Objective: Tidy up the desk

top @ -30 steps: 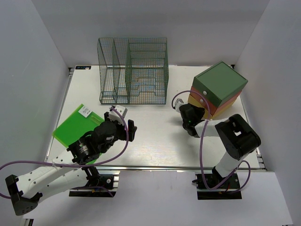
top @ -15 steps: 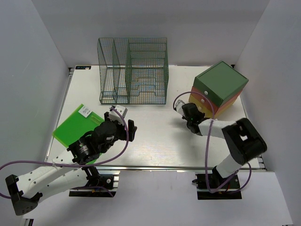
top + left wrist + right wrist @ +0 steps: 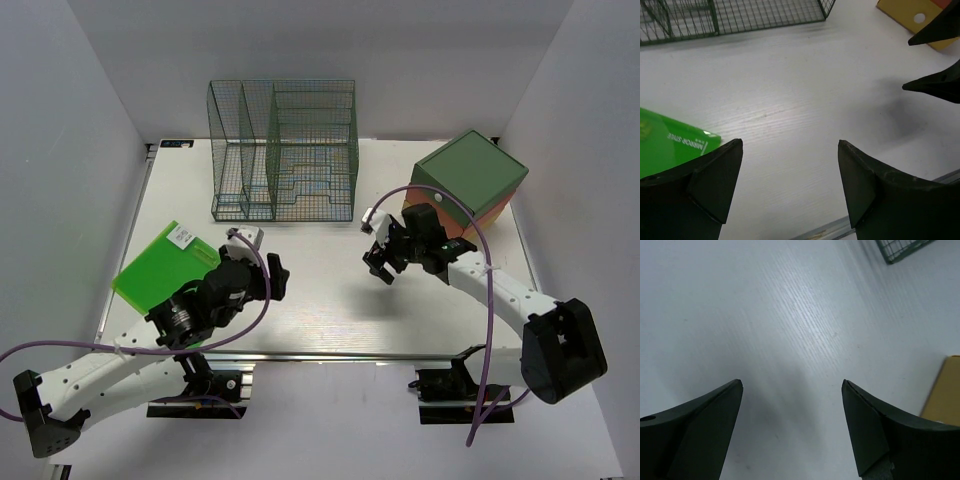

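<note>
Left gripper [image 3: 274,279] and right gripper [image 3: 379,264] hover open and empty over the white desk [image 3: 320,305], which spans the view beneath both arms. A clumsy grab at the green folder [image 3: 150,268] could shove it off the desk's left edge.

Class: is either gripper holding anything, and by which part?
Nothing is held. The left gripper and the right gripper both stand open, with only bare desk between their fingers.
</note>
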